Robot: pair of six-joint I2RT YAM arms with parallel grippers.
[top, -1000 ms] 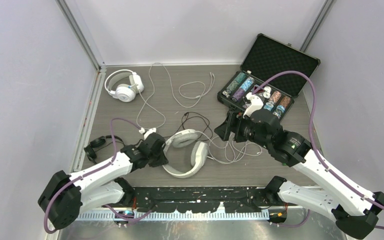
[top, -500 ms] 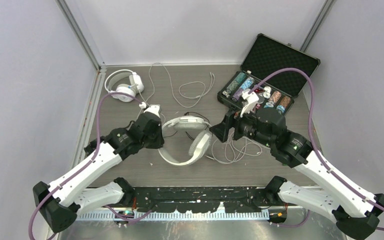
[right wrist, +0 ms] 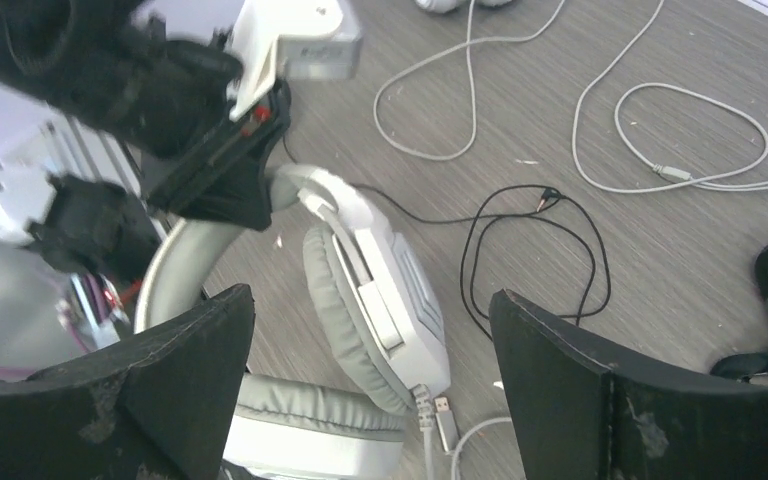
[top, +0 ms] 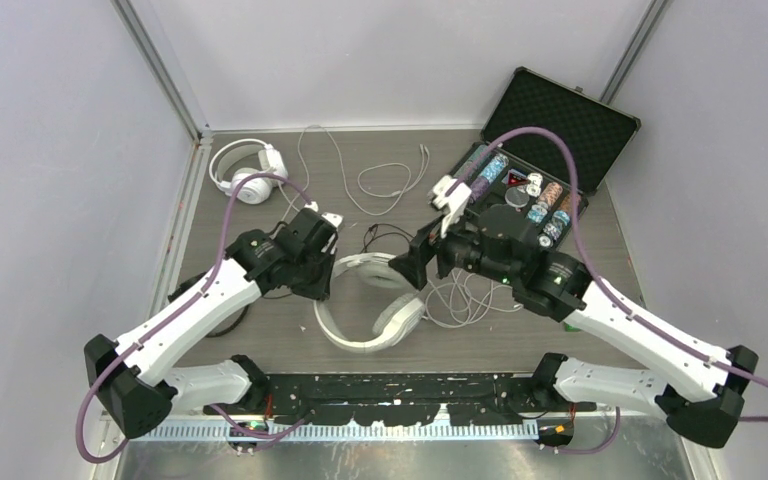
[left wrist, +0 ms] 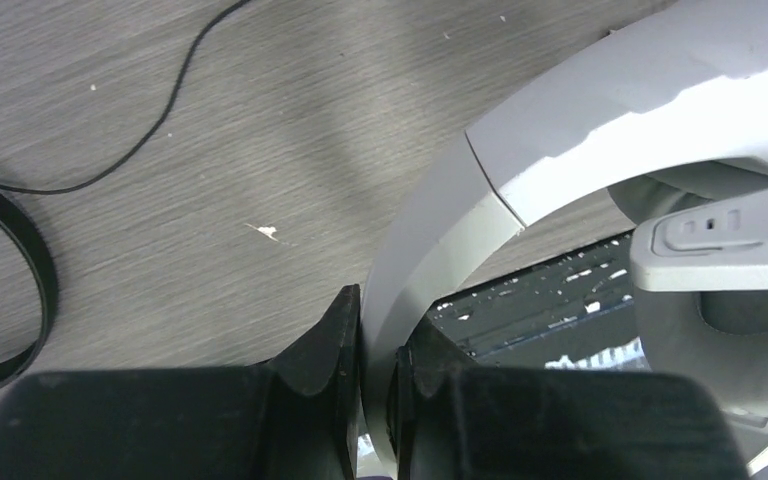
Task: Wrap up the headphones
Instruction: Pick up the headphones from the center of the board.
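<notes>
My left gripper (top: 318,282) is pinched narrow on the band of the near white headset (top: 370,312), low on the band's left end. In my left wrist view the 2 black fingers (left wrist: 322,362) press the grey-white band from both sides, with no gap showing.

My right gripper (top: 410,268) stands wide, holding nothing. It hovers at the 2 o'clock side of that headset. Through my right wrist camera I see the padded far cup (right wrist: 360,270) lying below and between my spread fingers (right wrist: 185,375), untouched.

The headset is held up by my left gripper over the middle of the table (top: 440,345), nearer my bases than the far wall. Its long axis runs from 7 o'clock to 1 o'clock. The curved band bulges toward 7 o'clock and the 2 cups lie at the 1 o'clock end, the open side facing that way. A USB plug (right wrist: 445,415) lies just beside the cup.

A loose white cable tangle (top: 470,295) lies at 3 o'clock of the headset, a thin black cable (top: 390,238) at 12 o'clock. The second white headset (top: 245,172) rests well apart at 10 o'clock. The black headset (top: 222,318) lies at 9 o'clock, mostly hidden under my left arm. The open chip case (top: 560,130) stands at 2 o'clock.
</notes>
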